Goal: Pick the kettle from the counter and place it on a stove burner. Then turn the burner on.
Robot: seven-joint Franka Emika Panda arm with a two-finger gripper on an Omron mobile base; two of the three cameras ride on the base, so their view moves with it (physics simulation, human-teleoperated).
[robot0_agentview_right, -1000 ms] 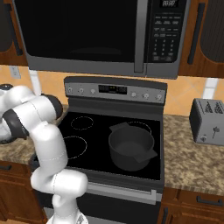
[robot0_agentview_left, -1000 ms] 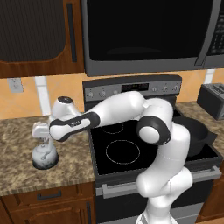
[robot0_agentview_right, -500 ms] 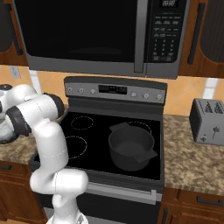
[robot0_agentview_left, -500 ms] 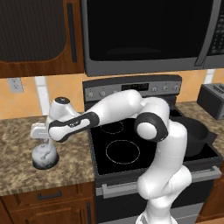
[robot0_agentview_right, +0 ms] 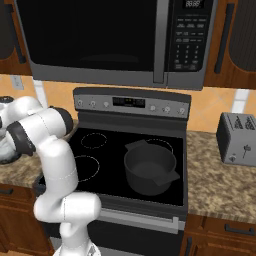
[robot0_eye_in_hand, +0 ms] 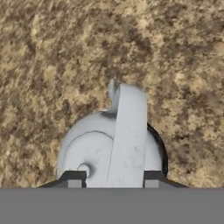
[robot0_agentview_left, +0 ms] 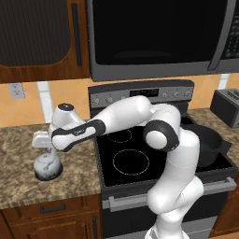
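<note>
The jaws are seen closed onto the handle [robot0_eye_in_hand: 127, 135] of the kettle [robot0_eye_in_hand: 111, 146], one tip [robot0_eye_in_hand: 72, 179] on each side of it (whether the hold is firm cannot be told). The gripper [robot0_agentview_left: 45, 148] hangs straight above the kettle [robot0_agentview_left: 47, 165], which sits on the counter [robot0_agentview_left: 28, 186] left of the stove. The grasp is judged to be the step in hand. Next a lift is called for, then a carry right to the large burner [robot0_agentview_left: 130, 162]; the pot [robot0_agentview_right: 149, 167] should be avoided.
</note>
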